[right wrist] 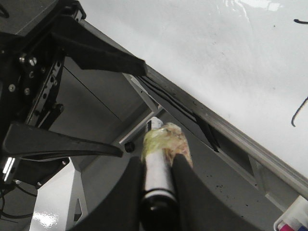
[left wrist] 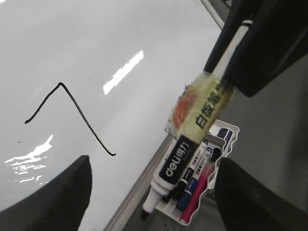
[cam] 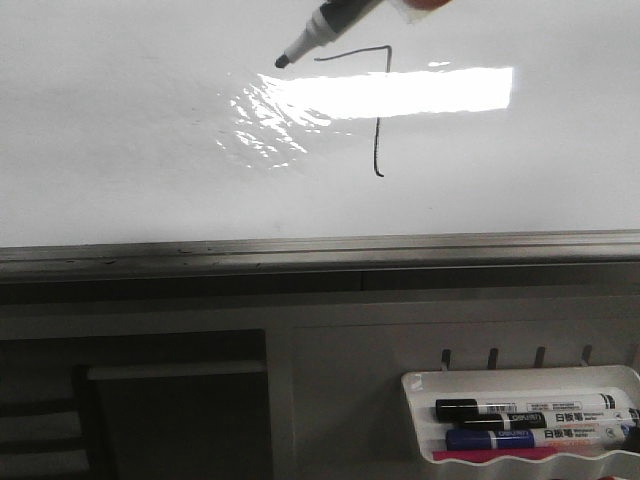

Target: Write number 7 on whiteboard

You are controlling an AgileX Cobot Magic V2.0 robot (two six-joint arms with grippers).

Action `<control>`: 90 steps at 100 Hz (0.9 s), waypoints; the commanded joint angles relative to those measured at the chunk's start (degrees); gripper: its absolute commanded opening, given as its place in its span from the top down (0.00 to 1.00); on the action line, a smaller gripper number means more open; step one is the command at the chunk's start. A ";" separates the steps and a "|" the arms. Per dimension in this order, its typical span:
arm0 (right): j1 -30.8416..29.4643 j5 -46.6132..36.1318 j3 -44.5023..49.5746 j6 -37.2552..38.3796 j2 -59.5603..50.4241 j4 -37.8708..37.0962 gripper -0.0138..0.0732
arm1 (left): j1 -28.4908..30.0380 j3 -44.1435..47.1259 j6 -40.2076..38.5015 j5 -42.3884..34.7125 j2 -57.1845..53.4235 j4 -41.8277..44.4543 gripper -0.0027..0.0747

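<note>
The whiteboard (cam: 120, 150) fills the upper front view, with a black number 7 (cam: 377, 145) drawn on it: a short bar and a long stem with a small end hook. It also shows in the left wrist view (left wrist: 86, 119). My right gripper (right wrist: 156, 163) is shut on a black-capped, tape-wrapped marker (right wrist: 161, 144). The marker (cam: 320, 30) slants down from the top edge, its tip left of the 7's bar and off the strokes. My left gripper (left wrist: 154, 202) is open and empty, with the marker (left wrist: 192, 139) in front of it.
A grey metal rail (cam: 300, 250) runs along the board's bottom edge. A small white tray (cam: 520, 380) hangs below at the right and holds black, blue and pink markers; it also shows in the left wrist view (left wrist: 226, 127). Glare patches lie across the board.
</note>
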 commanded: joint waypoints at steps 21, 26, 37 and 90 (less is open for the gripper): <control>-0.22 0.23 -1.82 0.18 -0.59 2.89 0.90 | -0.51 -3.87 -0.18 -4.45 2.93 1.17 0.33; -0.22 0.23 -1.82 0.18 -0.59 2.89 0.90 | -0.51 -3.99 -0.18 -4.45 3.06 1.36 0.33; -0.22 0.23 -1.82 0.18 -0.59 2.89 0.90 | -0.51 -3.99 -0.18 -4.45 3.14 2.13 0.37; -0.22 2.07 -1.82 0.18 -0.59 2.89 0.90 | -0.51 -3.99 -0.18 -4.55 3.14 3.46 0.66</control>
